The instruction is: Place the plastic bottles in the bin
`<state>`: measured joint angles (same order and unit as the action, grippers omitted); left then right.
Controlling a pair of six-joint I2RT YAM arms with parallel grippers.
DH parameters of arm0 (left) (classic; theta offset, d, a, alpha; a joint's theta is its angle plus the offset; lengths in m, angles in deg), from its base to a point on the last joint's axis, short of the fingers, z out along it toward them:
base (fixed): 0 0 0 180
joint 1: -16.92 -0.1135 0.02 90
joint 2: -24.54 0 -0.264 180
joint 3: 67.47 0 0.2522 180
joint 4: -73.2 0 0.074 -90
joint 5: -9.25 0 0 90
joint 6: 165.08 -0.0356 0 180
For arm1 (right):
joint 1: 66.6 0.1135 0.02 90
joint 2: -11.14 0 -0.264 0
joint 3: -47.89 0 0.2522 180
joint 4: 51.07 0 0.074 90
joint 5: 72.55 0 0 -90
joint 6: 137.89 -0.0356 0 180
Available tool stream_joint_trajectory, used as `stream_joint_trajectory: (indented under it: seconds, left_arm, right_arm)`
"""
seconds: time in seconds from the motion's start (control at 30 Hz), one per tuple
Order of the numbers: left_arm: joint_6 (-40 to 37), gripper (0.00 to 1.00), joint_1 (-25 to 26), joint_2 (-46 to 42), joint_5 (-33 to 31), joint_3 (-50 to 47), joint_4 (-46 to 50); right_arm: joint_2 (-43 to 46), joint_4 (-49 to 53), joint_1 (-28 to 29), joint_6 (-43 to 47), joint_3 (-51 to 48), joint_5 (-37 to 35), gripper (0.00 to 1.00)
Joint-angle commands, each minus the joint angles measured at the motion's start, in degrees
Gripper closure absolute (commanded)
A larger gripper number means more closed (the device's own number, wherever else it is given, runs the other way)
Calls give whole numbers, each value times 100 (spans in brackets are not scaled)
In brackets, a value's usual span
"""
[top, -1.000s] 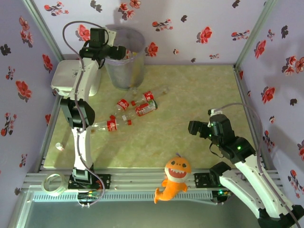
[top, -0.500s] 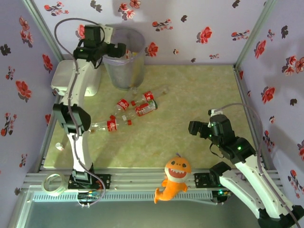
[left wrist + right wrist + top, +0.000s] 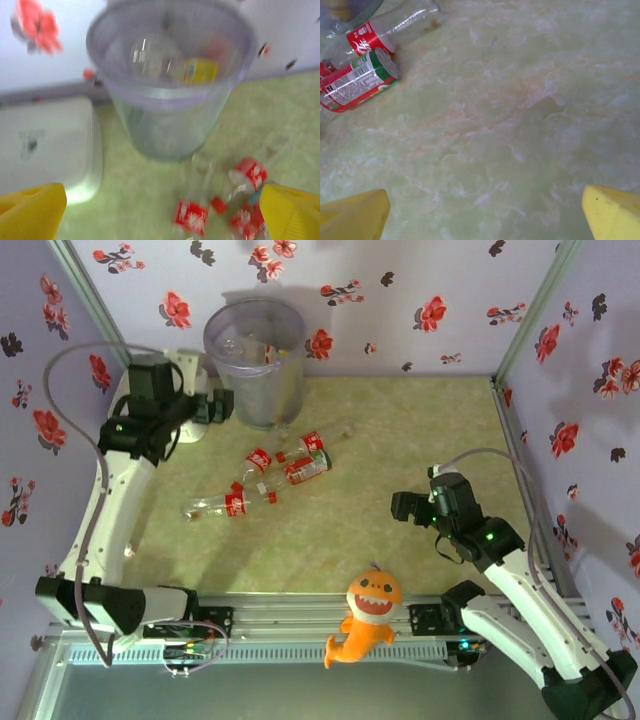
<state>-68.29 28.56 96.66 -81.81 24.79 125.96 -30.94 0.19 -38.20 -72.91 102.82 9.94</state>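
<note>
The translucent grey bin [image 3: 255,365] stands at the back left; the left wrist view looks into this bin [image 3: 170,105] and shows a clear bottle [image 3: 150,50] and a yellow-labelled one [image 3: 201,70] inside. My left gripper [image 3: 220,405] hangs open and empty just left of the bin, its yellow fingertips [image 3: 31,212] spread wide. Red-labelled bottles [image 3: 258,460] [image 3: 313,444] [image 3: 230,503] and a red-and-green one [image 3: 305,469] lie on the table in front of the bin. My right gripper [image 3: 402,507] is open over bare table, right of the bottles [image 3: 370,37] [image 3: 357,82].
A flat white box [image 3: 45,145] sits left of the bin, partly under my left arm. An orange plush shark [image 3: 370,612] leans on the front rail, a tape roll [image 3: 115,628] lies at the front left. Flowered walls close three sides.
My left arm has drawn back from the bin's rim, up and to the left, and now hangs beside the bin. My right gripper has shifted slightly left.
</note>
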Motion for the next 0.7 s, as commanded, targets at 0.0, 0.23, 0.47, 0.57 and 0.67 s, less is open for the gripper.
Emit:
stream_joint_trajectory:
  seconds: [0.0,0.23,0.47,0.57,0.67]
  left_arm:
    - [1205,0,50,-439,-393,-1160,427]
    - [3502,0,-10,-1716,-714,-3134,-467]
    - [5969,0,-260,-1533,-913,-3814,-652]
    - [6585,0,-337,-1370,-873,-3960,-745]
    - [7085,1,-427,-1216,-862,-4148,-951]
  right_arm:
    - [-184,-430,-45,180,91,5,1]
    - [-755,-620,-50,324,250,129,1]
    - [-700,-576,-54,356,129,53,1]
    - [-575,-418,-54,392,94,-63,1]
    - [-465,-262,-65,401,83,-102,1]
